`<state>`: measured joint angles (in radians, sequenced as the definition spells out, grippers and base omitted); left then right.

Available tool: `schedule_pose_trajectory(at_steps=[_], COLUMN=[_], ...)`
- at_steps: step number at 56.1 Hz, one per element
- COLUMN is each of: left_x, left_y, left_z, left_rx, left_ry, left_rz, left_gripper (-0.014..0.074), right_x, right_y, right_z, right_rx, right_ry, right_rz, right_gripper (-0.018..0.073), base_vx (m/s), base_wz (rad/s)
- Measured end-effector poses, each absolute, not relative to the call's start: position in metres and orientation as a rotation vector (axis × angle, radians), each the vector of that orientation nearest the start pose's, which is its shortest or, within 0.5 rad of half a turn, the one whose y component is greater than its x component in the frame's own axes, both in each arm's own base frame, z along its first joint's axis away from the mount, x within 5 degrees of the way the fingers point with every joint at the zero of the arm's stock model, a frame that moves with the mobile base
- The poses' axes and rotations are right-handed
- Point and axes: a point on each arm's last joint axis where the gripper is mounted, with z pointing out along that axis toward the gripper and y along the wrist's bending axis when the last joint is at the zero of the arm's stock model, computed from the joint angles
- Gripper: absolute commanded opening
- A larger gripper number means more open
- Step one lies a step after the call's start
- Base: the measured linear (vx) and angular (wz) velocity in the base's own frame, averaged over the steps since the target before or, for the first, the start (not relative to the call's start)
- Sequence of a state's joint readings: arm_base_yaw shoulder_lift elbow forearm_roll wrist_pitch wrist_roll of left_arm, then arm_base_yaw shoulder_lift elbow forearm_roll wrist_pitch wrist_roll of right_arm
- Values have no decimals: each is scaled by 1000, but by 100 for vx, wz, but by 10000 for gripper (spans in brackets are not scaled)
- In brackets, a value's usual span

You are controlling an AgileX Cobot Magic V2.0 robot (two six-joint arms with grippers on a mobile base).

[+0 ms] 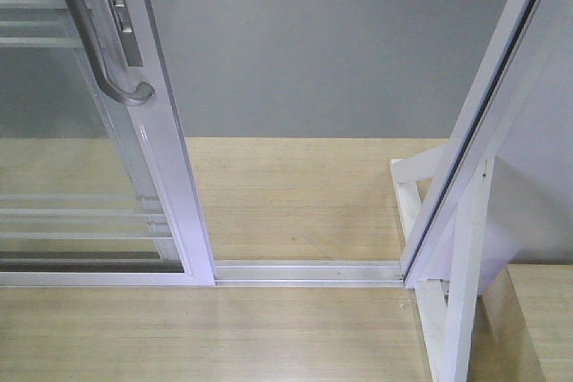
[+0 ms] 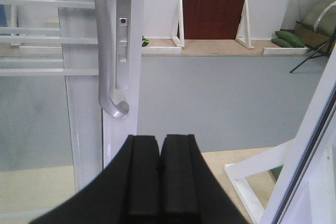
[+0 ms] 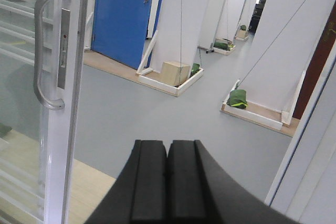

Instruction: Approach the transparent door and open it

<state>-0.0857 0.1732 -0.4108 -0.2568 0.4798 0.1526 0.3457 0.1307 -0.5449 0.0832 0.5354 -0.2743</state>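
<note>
Door: you had the transparent door (image 1: 81,176) at the left of the front view, slid aside, its white frame edge standing on the floor track (image 1: 309,270).
Opening: right of the door's edge the gap was wide, running to the slanted white frame (image 1: 474,131); grey floor lay beyond it and wood flooring on the near side.
Handle: one curved grey handle (image 2: 107,45) sat on the door's frame, beside a narrow metal lock plate (image 2: 122,35).
Bars: thin white horizontal bars crossed the glass left of the handle, in an upper and a lower group.
Left gripper (image 2: 160,177): your left pincer was closed, pads pressed together, holding nothing, below and just right of the handle, apart from it.
Right gripper (image 3: 168,182): your right pincer was likewise closed and empty, well right of the handle, facing the open gap.
Brackets: two white angled support brackets (image 1: 421,221) stood at the foot of the slanted frame.
Other doors: beyond the door you could count one blue door (image 3: 123,14) and one dark red door (image 2: 215,3).
Writing: none could be read.
</note>
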Motion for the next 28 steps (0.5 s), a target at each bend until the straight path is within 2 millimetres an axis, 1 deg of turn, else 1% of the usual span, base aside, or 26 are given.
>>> schedule_pose_trajectory(at_steps=[14, 18, 22, 28], left_x=[47, 48, 48, 48], left_y=[-15, -14, -12, -9], left_z=[298, 297, 292, 274], left_rx=[97, 118, 145, 176], left_ry=[1714, 1714, 1713, 1704], left_rz=[-220, -188, -131, -47], left_gripper=[0, 0, 0, 0], right_x=[22, 22, 22, 22], right_y=[12, 12, 12, 12], right_z=[335, 335, 335, 335], right_rx=[-466, -466, -466, -465], right_ry=[1536, 1536, 1537, 1537], right_rz=[145, 145, 147, 148], right_gripper=[-6, -6, -6, -6], base_vx=[0, 0, 0, 0], base_wz=[0, 0, 0, 0])
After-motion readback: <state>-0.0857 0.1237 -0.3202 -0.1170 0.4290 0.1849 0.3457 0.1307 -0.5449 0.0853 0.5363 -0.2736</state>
